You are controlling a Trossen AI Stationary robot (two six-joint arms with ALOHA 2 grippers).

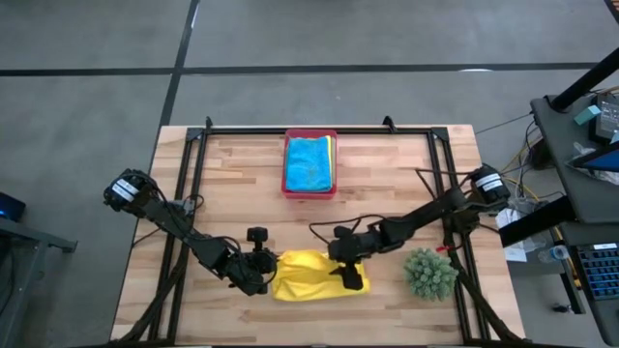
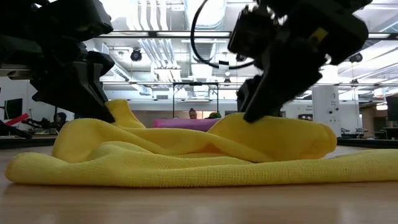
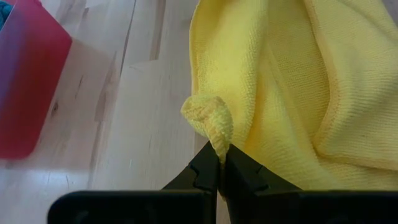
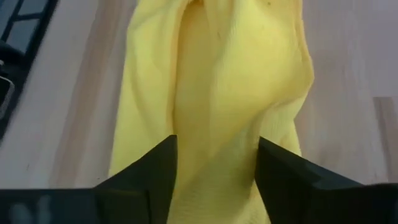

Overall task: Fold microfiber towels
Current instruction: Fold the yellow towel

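Observation:
A yellow microfiber towel lies crumpled on the wooden table near its front edge. My left gripper is at the towel's left end, shut on a bunched bit of it. At the towel's right end my right gripper stands open, slanting down, with a raised fold of the towel between its fingers. A turquoise towel lies folded in the pink tray at the far middle, with a yellow edge showing under it. My left gripper pinches a small rolled corner or edge of the yellow towel between its two fingers, slanting down from the table's left. That bit stands up off the table, and the rest of the towel lies slack on the wood. My right gripper's open fingers straddle the towel's raised fold from above, slanting down. The cloth fills the gap from one finger to the other. The fold rests on the towel's lower layers.
A spiky green plant stands just right of the towel, close to my right arm. Black frame rails run along the table's left, right and far sides. Bare wood lies between the towel and the tray.

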